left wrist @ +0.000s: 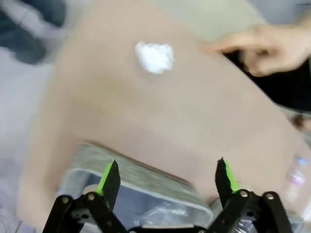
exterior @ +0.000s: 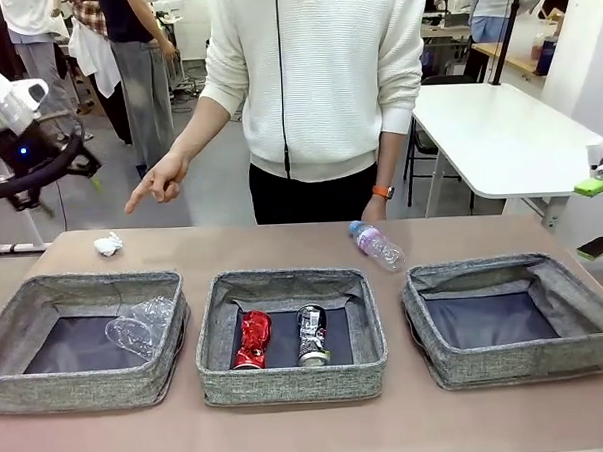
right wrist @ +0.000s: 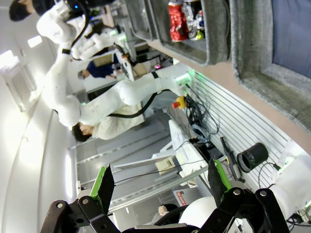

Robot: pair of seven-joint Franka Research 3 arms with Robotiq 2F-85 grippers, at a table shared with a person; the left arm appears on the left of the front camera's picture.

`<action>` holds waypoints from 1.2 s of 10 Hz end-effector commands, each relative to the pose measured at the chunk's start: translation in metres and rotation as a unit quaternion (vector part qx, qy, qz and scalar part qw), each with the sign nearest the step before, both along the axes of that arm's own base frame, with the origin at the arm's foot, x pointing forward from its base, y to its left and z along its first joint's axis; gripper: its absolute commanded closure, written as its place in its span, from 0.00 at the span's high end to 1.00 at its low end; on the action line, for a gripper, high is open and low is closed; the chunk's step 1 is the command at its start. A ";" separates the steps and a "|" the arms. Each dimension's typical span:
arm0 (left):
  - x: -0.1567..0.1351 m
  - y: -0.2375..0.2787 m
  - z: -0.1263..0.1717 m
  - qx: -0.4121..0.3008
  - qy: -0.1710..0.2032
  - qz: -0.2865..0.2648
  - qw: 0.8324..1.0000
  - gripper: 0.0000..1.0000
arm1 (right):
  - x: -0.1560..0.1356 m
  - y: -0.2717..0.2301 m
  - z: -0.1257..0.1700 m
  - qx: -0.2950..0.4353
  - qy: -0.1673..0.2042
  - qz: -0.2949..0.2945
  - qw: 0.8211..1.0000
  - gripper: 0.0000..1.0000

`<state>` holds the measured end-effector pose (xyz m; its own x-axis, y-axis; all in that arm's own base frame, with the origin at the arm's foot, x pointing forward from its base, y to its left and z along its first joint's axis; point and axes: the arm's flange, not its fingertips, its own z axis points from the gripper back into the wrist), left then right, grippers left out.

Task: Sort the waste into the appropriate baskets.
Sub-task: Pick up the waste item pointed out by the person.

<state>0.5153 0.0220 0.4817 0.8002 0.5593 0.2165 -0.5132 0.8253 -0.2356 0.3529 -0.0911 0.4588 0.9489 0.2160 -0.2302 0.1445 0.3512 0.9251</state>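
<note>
Left end effector (left wrist: 167, 167) stands fully open and holds nothing, poised above the far wall of the left basket (exterior: 84, 291). The right end effector (right wrist: 159, 169) is equally wide and empty, off to the side of the right basket (exterior: 514, 269). On the surface (exterior: 282, 242), two items lie outside the baskets: the plastic bottle (exterior: 376, 246), behind the middle basket (exterior: 284, 280), and the white paper ball (exterior: 108, 244), behind the left one. The clear container (exterior: 141, 328) lies in the left basket, and the red can (exterior: 252, 340) and the black-and-silver can (exterior: 312, 336) lie side by side in the middle one. The step in hand is probably the pick of the paper ball, since the person's hand (exterior: 159, 182) points toward it. Recommended procedure: centre the ball between the fingers, descend vertically until the pads nearly meet the surface, and close gently, because crumpled paper compresses. Clearance from the pointing hand should be maintained. The right basket, which shows only its dark floor, is the likely destination. The left wrist view is blurred: the ball appears as a soft white patch and the bottle as a smear at the edge, and the picture's bottom edge cuts the container off. The front view cuts the right end effector off at its border.
</note>
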 end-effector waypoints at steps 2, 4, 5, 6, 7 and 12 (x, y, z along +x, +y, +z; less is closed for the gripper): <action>-0.011 -0.023 0.017 0.119 0.240 0.087 0.960 1.00 | 0.000 0.001 0.004 0.002 0.005 -0.003 1.000 1.00; -0.008 0.005 -0.003 0.060 0.034 0.042 0.997 1.00 | 0.000 0.001 0.004 0.002 0.005 -0.003 1.000 1.00; -0.008 0.005 -0.003 0.060 0.034 0.042 0.997 1.00 | 0.000 0.001 0.004 0.002 0.005 -0.003 1.000 1.00; -0.013 0.001 0.001 0.103 0.077 0.076 0.989 1.00 | 0.000 0.001 0.004 0.002 0.005 -0.003 1.000 1.00; 0.010 0.001 -0.008 0.143 0.106 -0.211 0.961 1.00 | 0.000 0.001 0.004 0.002 0.005 -0.003 1.000 1.00; 0.033 0.008 -0.039 0.123 0.079 -0.249 0.957 1.00 | 0.000 0.001 0.004 0.002 0.005 -0.003 1.000 1.00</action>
<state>0.5565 0.0495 0.4353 0.9844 -0.1157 0.1325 0.1086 0.9923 0.0596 0.3531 -0.0911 0.4590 0.9489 0.2161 -0.2298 0.1439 0.3516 0.9250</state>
